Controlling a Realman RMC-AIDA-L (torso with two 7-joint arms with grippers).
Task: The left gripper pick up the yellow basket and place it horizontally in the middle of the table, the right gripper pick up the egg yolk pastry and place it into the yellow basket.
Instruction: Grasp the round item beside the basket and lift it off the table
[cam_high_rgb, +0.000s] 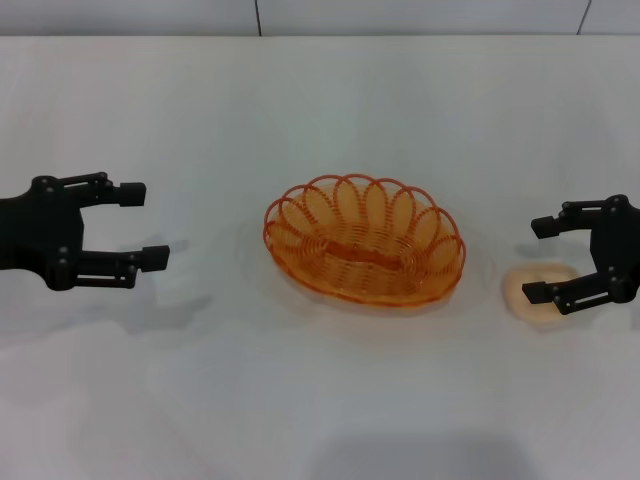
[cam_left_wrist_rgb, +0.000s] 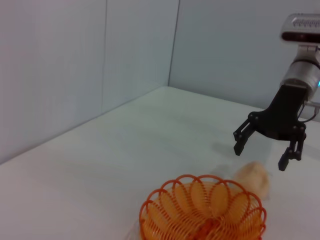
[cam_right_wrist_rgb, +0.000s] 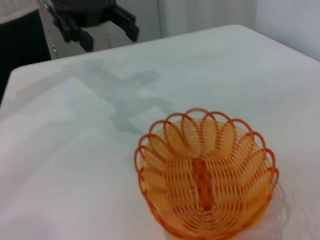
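Basket (cam_high_rgb: 366, 240) is an oval of orange see-through wire, looped scalloped rim, coiled base with a darker strip along the middle. It sits upright mid-bench (cam_high_rgb: 320, 110), long side running left-right, nothing inside. Same basket shows in left wrist view (cam_left_wrist_rgb: 202, 210) and right wrist view (cam_right_wrist_rgb: 206, 172).

Pastry (cam_high_rgb: 537, 292) is small, round, pale cream, lying on the bench well right of the basket, outside it. In left wrist view the pastry (cam_left_wrist_rgb: 253, 176) sits just past the basket rim.

Right gripper (cam_high_rgb: 541, 260) is spread wide, fingers released, holding nothing. It hangs directly over the pastry, near finger overlapping it in head view; it does not touch it. Left wrist view shows the right gripper (cam_left_wrist_rgb: 261, 152) above the pastry with a gap under the fingertips.

Left gripper (cam_high_rgb: 145, 223) is also wide open, empty, well left of the basket, not touching it. In right wrist view the left gripper (cam_right_wrist_rgb: 95, 27) shows far off beyond the basket.
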